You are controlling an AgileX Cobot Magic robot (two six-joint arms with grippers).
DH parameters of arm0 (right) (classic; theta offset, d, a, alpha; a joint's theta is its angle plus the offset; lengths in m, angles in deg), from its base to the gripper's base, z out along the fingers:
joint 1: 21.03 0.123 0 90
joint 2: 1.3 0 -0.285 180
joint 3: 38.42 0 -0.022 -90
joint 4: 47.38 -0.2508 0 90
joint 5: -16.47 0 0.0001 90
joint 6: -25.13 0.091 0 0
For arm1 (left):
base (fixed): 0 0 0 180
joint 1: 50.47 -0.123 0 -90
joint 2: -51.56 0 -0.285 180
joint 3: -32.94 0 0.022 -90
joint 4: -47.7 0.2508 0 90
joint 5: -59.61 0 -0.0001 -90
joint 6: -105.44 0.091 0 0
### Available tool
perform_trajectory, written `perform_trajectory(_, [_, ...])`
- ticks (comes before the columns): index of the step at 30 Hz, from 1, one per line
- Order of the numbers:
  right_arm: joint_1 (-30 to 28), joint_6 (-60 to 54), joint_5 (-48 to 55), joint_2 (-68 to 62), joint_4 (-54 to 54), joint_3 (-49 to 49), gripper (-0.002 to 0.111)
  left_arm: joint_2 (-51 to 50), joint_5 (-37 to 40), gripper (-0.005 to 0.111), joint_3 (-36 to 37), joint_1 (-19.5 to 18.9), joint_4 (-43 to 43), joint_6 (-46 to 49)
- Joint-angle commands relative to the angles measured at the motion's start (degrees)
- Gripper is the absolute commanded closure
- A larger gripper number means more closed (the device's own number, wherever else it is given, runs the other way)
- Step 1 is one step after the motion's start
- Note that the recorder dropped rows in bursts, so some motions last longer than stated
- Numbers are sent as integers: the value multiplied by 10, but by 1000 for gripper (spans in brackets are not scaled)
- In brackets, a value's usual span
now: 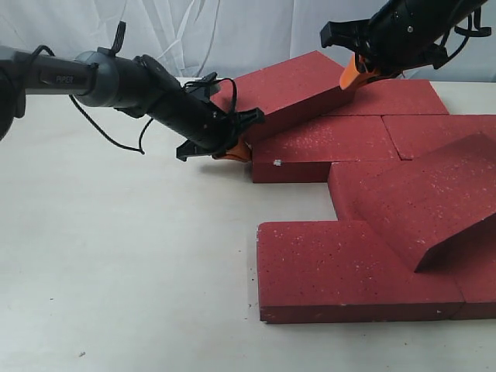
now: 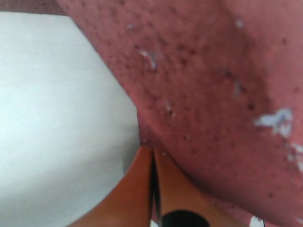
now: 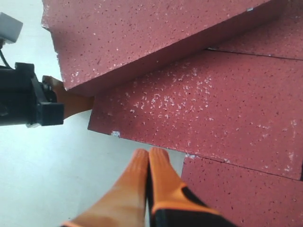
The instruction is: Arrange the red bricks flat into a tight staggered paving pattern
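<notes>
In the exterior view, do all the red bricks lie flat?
No, the back brick and the right brick each rest tilted on flat bricks.

Bright, soft, even light; faint shadows beneath the red bricks (image 1: 341,267) (left wrist view blurred).

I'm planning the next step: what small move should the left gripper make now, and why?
Probably nudge the tilted brick off the flat brick with the shut left gripper, which sits at its corner; the brick leans there, not yet flat.
</notes>
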Motion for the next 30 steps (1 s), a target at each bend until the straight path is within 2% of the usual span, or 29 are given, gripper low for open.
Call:
perform_trajectory(1, [-2, -5, -6, -1, 2, -2, 109, 2, 37, 107, -2, -13, 1, 4])
perform_trajectory(8, [-2, -5, -6, -1, 2, -2, 109, 27, 113, 107, -2, -44, 53, 1])
perform_trajectory(14, [-2, -5, -6, -1, 2, -2, 109, 54, 164, 107, 4, -45, 116, -17])
perform_trajectory(23, [-2, -5, 14, -1, 2, -2, 109, 132, 192, 107, 32, -45, 140, -17])
perform_trajectory(30, [-2, -1, 37, -1, 22, -2, 109, 200, 184, 107, 76, -12, 167, -15])
